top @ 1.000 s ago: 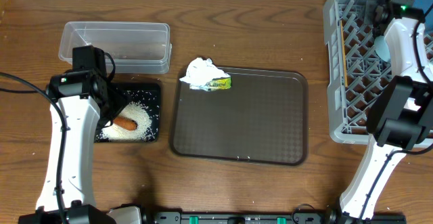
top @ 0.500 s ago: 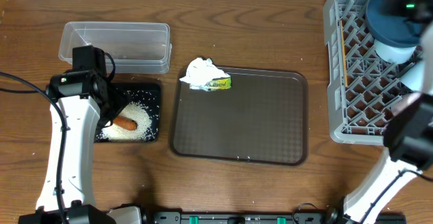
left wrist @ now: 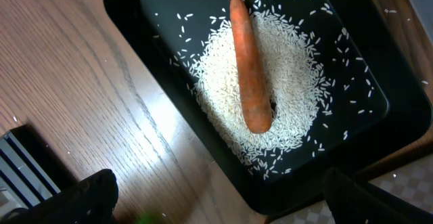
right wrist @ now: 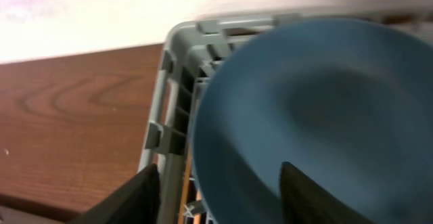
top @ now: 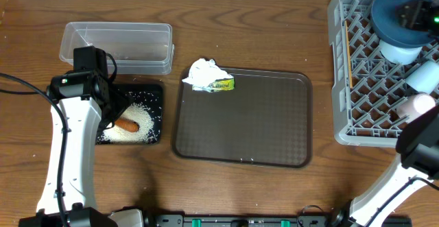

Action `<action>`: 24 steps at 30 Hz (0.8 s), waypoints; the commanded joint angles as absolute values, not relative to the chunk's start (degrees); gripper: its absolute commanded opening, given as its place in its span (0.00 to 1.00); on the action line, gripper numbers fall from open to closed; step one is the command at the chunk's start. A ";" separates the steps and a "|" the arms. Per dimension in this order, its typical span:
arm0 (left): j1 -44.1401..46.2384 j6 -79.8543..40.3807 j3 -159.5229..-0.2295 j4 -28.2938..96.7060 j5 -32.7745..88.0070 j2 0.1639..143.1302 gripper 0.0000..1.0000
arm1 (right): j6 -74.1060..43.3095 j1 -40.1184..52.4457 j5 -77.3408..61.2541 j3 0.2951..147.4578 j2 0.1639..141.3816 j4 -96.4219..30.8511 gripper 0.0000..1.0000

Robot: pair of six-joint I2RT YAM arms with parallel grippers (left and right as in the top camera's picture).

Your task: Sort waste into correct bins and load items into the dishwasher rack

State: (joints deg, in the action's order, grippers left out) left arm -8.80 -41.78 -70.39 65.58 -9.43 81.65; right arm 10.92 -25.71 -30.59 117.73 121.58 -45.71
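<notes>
Right pincer (right wrist: 220, 180): jaws partly parted, above the big teal bowl (top: 389, 20), apparently not clamping it, though the view is blurred. The bowl sits at the far edge of the rack (top: 339, 83), overlapping a small light-blue bowl (top: 400, 51). Spread the jaws fully, then lower to the rim and close on it. Left pincer (left wrist: 226, 197): wide, empty, above the carrot (left wrist: 249, 68).

Carrot (left wrist: 249, 68) on rice (left wrist: 298, 82) in shallow tray (left wrist: 169, 14); big bowl (top: 387, 18) in rack (top: 338, 69).
</notes>
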 commanded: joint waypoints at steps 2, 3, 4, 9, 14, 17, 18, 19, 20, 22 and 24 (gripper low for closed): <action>-8.99 -42.06 -71.00 65.73 -10.57 81.65 0.99 | 19.94 -21.23 -21.06 118.04 122.17 -48.07 0.63; -8.99 -42.06 -71.00 65.73 -10.57 81.65 0.99 | 20.84 -20.45 -18.98 118.02 122.65 -48.53 0.63; -8.99 -42.06 -71.00 65.73 -10.57 81.65 0.99 | 21.52 -19.62 -16.60 117.99 123.15 -48.75 0.62; -8.99 -42.06 -71.00 65.73 -10.57 81.65 0.99 | 21.80 -16.08 -7.44 117.95 125.43 -48.82 0.61; -8.99 -42.06 -71.00 65.73 -10.55 81.65 0.99 | 22.37 -13.67 -1.61 117.95 126.96 -48.97 0.61; -8.99 -42.09 -71.00 65.73 -10.57 81.65 0.99 | 22.24 -13.04 2.63 117.95 128.18 -48.90 0.60; -8.99 -42.06 -71.00 65.73 -10.55 81.65 0.99 | 21.56 -13.04 3.38 117.95 128.42 -48.84 0.60; -8.99 -42.06 -71.00 65.73 -10.57 81.65 0.99 | 20.78 -13.06 4.14 117.95 128.79 -48.82 0.58; -8.99 -42.06 -71.00 65.73 -10.57 81.65 0.99 | 20.01 -13.08 4.60 117.95 129.14 -48.82 0.54; -8.99 -42.06 -71.00 65.73 -10.57 81.65 0.99 | 19.75 -13.17 4.56 117.95 129.71 -49.01 0.45; -8.99 -42.06 -71.00 65.73 -10.57 81.65 0.99 | 19.75 -13.15 4.54 117.95 130.13 -49.12 0.33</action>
